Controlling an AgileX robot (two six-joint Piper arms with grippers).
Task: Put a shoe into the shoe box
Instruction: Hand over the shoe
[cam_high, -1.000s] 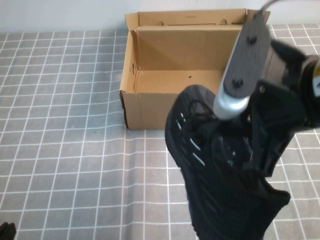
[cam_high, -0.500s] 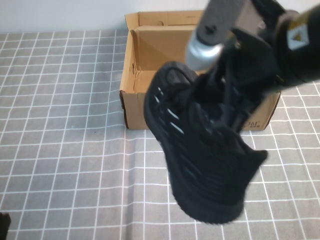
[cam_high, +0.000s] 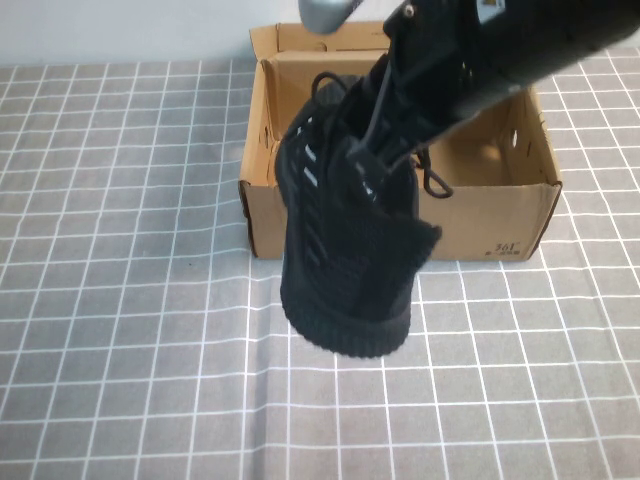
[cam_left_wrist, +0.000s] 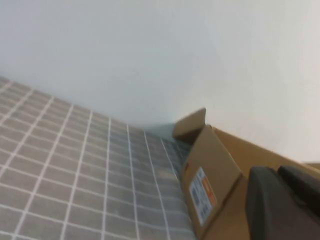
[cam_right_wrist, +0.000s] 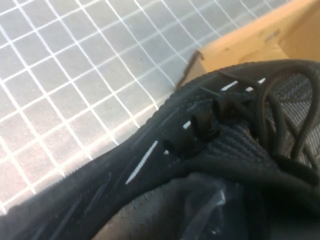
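The black mesh shoe (cam_high: 345, 250) hangs in the air, held by my right gripper (cam_high: 388, 128), which is shut on its collar near the laces. The shoe's toe end is up over the front left part of the open brown shoe box (cam_high: 500, 215), and its heel hangs in front of the box's front wall. In the right wrist view the shoe (cam_right_wrist: 150, 170) fills the lower right half of the frame, with a box corner (cam_right_wrist: 260, 35) beyond it. My left gripper (cam_left_wrist: 281, 200) shows only in the left wrist view, shut and empty, beside the box's labelled end (cam_left_wrist: 215, 170).
A grey cloth with a white grid (cam_high: 120, 300) covers the table. The box's lid flap (cam_high: 300, 38) stands open at the back against a pale wall (cam_left_wrist: 150, 50).
My right arm has lifted the shoe and carried it away from me and to the left, from the near right of the table to the box's front left edge.
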